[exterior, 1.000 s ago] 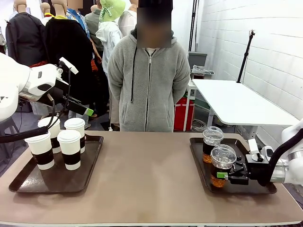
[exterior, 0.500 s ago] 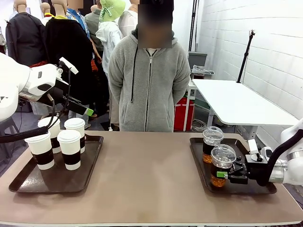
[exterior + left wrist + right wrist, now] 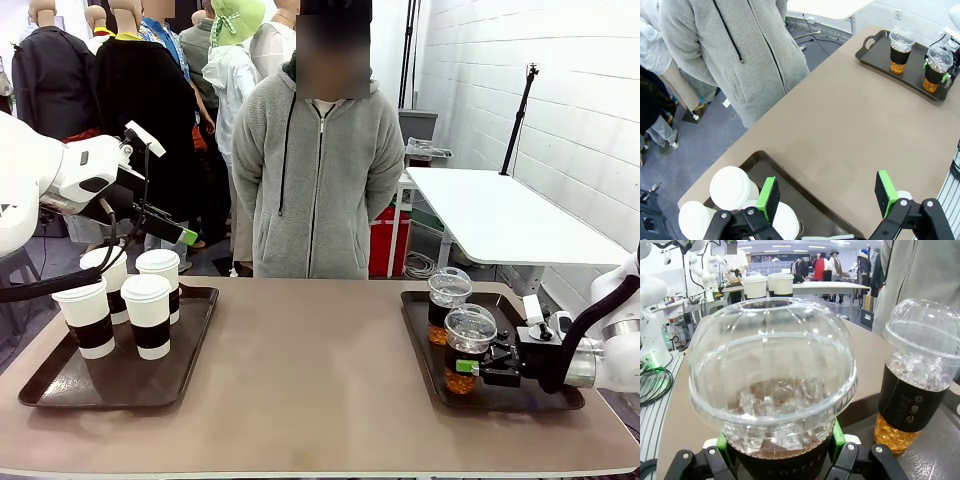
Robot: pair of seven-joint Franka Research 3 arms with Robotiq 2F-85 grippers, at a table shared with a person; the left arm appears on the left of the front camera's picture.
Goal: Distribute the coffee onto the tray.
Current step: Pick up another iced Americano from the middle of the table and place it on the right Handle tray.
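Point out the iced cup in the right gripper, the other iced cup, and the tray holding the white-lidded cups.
gripped iced cup (image 3: 468,345): front view, dark sleeve.
other iced cup (image 3: 447,290): front view, dome lid.
left tray (image 3: 60,385): front view, bare floor.

Bright even indoor light; soft shadows; wrist-view edges perhaps distorted.

Right pincer (image 3: 782,452) grips the near dome-lidded cup (image 3: 772,390) by its dark sleeve, green pads (image 3: 837,435) pressed on both sides; ice and a bit of dark liquid visible under the clear dome. Second dome-lidded cup (image 3: 917,385) stands just beside it, w/ dark sleeve, ice up top, amber liquid at the base, on the dark tray (image 3: 935,455). Brown desk (image 3: 677,405) runs off behind. Far end: two white lidded cups (image 3: 767,286). Person's grey top (image 3: 920,270) at upper corner.
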